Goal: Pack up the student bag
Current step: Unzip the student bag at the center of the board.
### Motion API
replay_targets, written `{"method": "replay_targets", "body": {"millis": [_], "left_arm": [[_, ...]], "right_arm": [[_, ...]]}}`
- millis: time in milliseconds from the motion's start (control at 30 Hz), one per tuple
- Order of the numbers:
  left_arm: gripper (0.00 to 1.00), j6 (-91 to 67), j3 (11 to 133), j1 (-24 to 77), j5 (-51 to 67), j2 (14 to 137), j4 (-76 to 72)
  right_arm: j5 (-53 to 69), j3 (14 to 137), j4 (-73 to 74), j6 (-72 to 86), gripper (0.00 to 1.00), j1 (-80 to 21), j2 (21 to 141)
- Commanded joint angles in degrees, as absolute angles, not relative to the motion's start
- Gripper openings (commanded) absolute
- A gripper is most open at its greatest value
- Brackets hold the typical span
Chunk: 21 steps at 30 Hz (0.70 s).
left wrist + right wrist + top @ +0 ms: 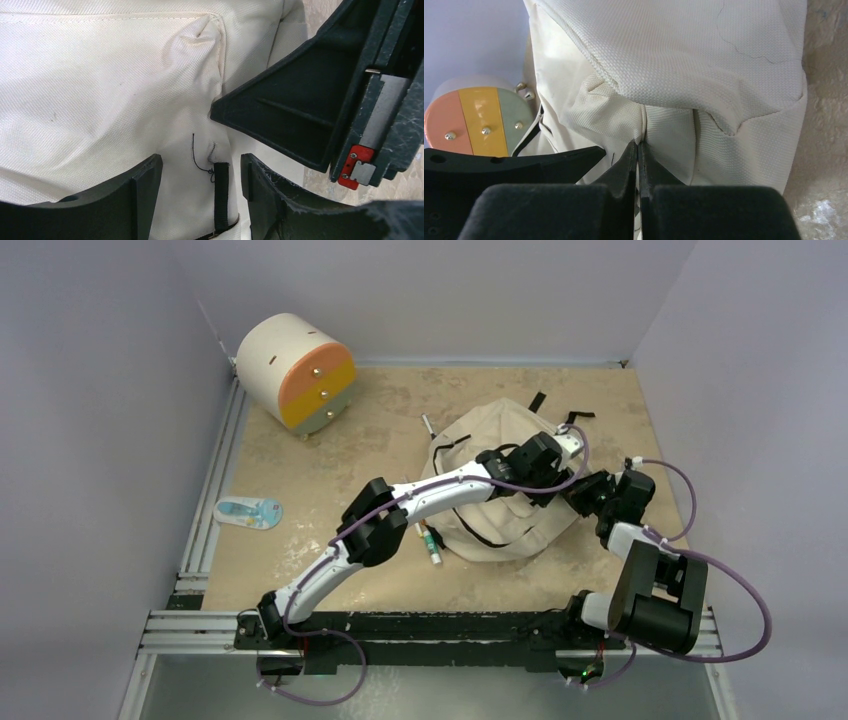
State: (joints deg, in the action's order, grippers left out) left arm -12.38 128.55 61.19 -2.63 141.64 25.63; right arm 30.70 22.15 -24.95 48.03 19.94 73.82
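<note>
Two grippers work the student bag [478,435], which lies slumped right of the table's [300,460] centre, well off the near edge. Right gripper [638,150] is clamped tight, tips pinching a puckered fold of cream cloth. Left gripper [200,170] stands part-open w/ nothing held, fingers either side of a black zip tab [221,192]. Bag looks light, soft and floppy, so cloth prob. bunches under any pull. Best taken at seams, zip tab or straps, not flat panels.

On bench [350,450]: student bag [505,525] centre-right, drawer unit [297,370] in far-left corner, flat pack [248,512] near left edge. A pen [431,543] lies just beside bag's near-left side. The second pen [428,427] is at bag's far-left side.
</note>
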Motion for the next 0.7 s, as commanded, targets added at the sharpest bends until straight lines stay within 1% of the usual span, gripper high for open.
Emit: {"method": "replay_targets", "body": {"millis": [0, 400, 667], "left_arm": [[0.58, -10.61, 125.55, 61.61, -3.76, 139.24, 25.74], [0.53, -7.51, 121.08, 63.63, -6.92, 138.56, 26.02], [0.5, -7.12, 116.5, 64.76, -9.59, 136.01, 24.93]], "right_arm": [[36.36, 22.95, -26.02, 49.46, 0.0, 19.47, 72.32], [36.65, 23.58, -25.66, 49.12, 0.0, 19.56, 72.42], [36.39, 23.54, -25.66, 48.92, 0.0, 19.58, 72.49]]}}
